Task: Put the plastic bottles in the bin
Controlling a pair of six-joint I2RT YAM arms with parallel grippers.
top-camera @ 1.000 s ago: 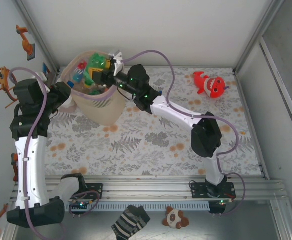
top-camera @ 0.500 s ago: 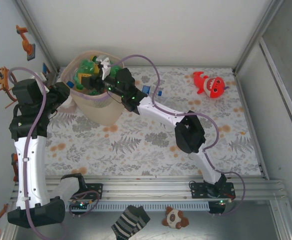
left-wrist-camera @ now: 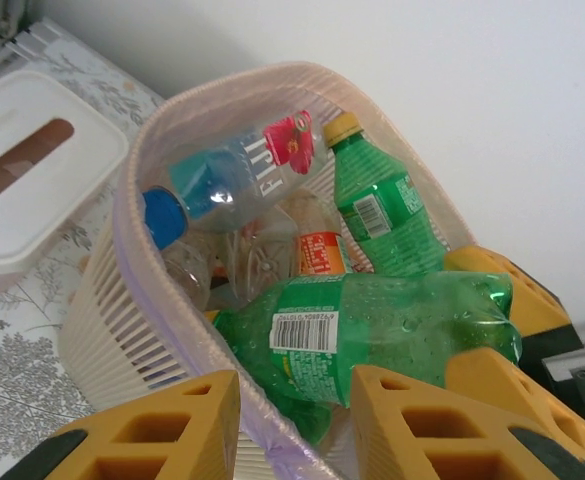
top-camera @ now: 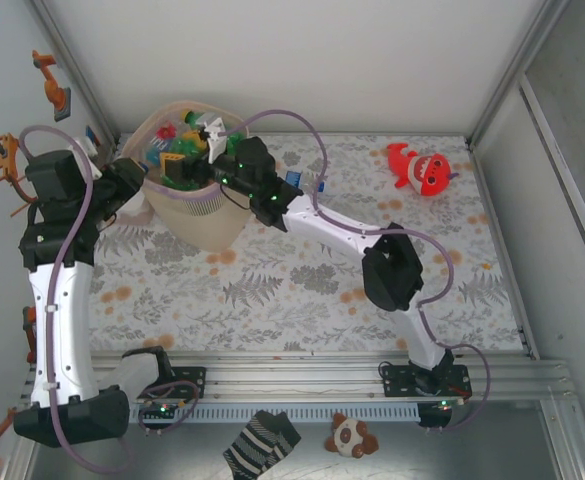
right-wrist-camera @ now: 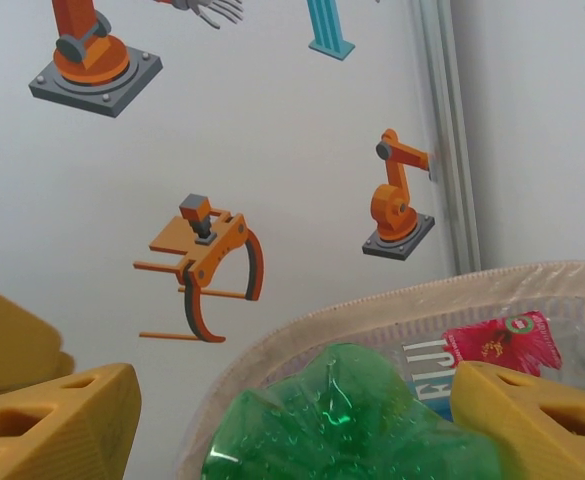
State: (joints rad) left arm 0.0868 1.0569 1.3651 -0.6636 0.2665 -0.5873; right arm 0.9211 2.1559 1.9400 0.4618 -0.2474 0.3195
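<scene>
- Green plastic first: the large green bottle [left-wrist-camera: 372, 335] lies on its side on top of the pile inside the bin [left-wrist-camera: 107, 320]; its barcode label faces up; its lobed base points toward the right gripper [right-wrist-camera: 297, 385]
- right gripper: in the top view it reaches over the bin's rim from the right side; its yellow fingers [right-wrist-camera: 57, 425] stand spread to either side of the green bottle's base; one finger lies against the green plastic; a sliver of gap shows beside the other, so no squeeze can be seen
- left gripper [left-wrist-camera: 297, 380]: it sits at the bin's left rim; its fingers are apart with the lilac rim running between them; whether either finger touches the rim I cannot tell
- other plastic bottles [top-camera: 177, 160] in the bin: a clear Fiji bottle [left-wrist-camera: 242, 175] lies along the far wall with its blue cap toward the left; a second green bottle [left-wrist-camera: 377, 205] with a yellow cap is just beside it, neck up; a clear bottle [left-wrist-camera: 317, 250] with an orange-red label is between them, lower in the pile
- bin: it stands at the far left of the floral table [top-camera: 292, 285]; a white box [left-wrist-camera: 32, 185] with a slot is just beside it
- red plush toy [top-camera: 420, 168]: it lies at the far right of the table, well apart from the bin
- wall beyond the bin: it carries orange robot-arm stickers [right-wrist-camera: 397, 195]
</scene>
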